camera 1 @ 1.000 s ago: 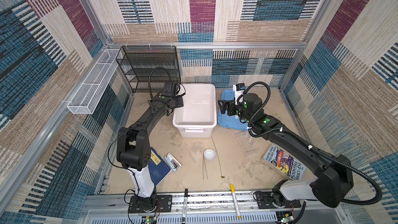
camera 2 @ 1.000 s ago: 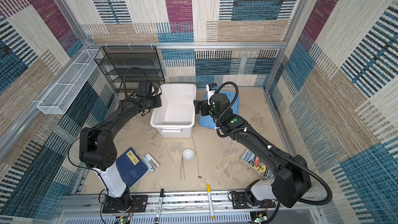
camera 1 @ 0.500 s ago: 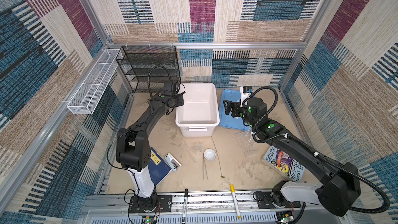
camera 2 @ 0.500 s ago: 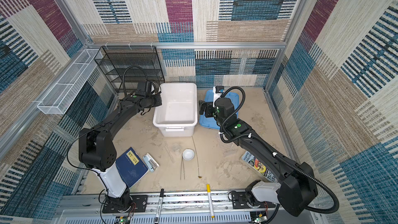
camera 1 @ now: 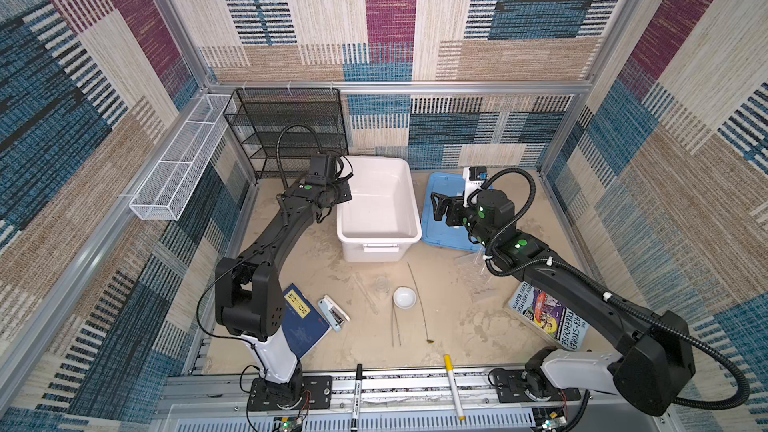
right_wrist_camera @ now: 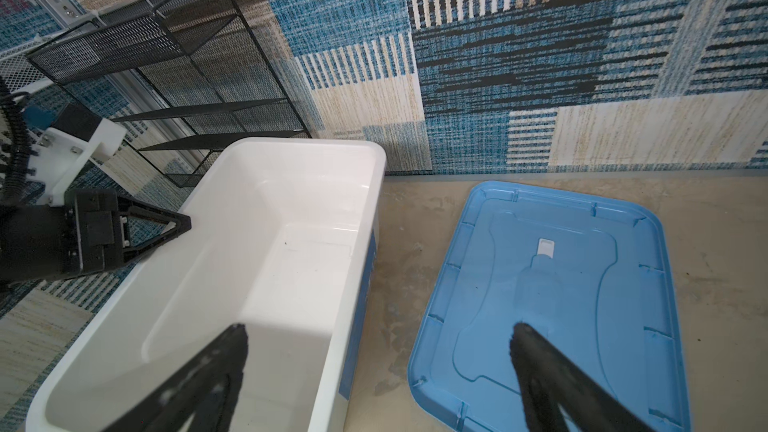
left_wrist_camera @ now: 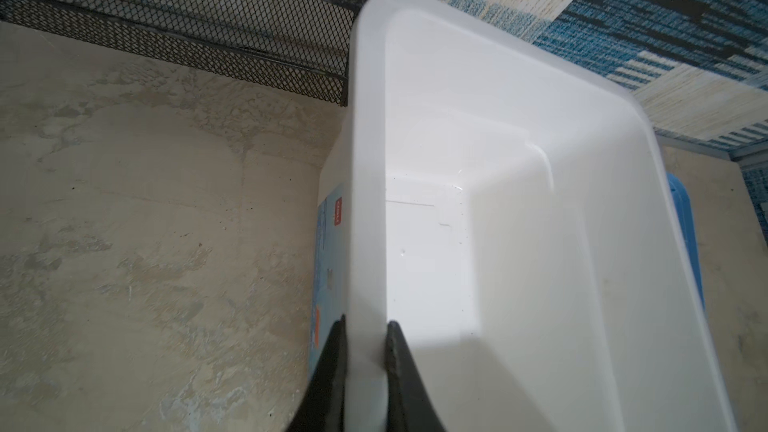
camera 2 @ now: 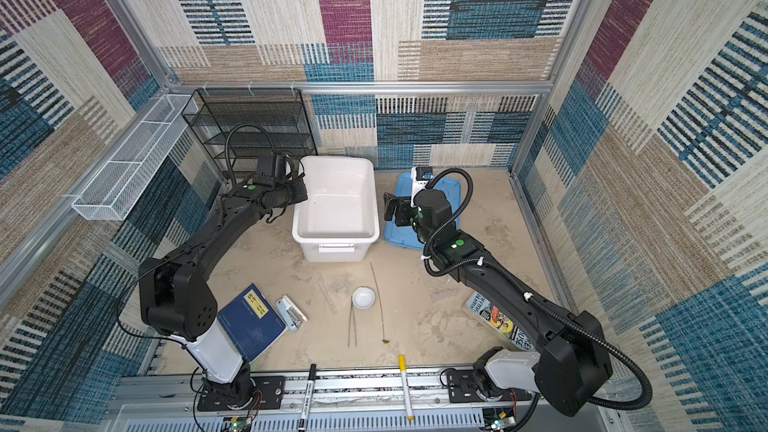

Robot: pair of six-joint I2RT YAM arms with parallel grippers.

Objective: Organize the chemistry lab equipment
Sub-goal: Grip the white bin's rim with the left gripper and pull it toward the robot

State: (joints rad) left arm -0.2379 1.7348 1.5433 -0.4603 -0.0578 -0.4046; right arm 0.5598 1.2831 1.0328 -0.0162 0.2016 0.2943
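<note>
Two pincers attend the white rectangular plastic bin [left_wrist_camera: 370, 118]: left pincer [left_wrist_camera: 368, 322] clamps its rim, presumably steadying it; right pincer [right_wrist_camera: 379, 328] hangs wide, empty; the small white round dish [camera 1: 404, 297] lies on the table [camera 1: 457, 317], outside it.

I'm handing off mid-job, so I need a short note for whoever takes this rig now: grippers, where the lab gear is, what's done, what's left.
Grippers: the left gripper is shut on the side rim of the white bin. The right gripper is open and empty, hovering between the bin and the blue lid.
Gear: the dish, beaker, glass rod, tweezers and long spoon lie on the table in front of the bin. The clear rack is by the right arm; test tubes not made out.
Done: lid off, bin empty.
Left: all gear to put away, probably into the bin.
</note>
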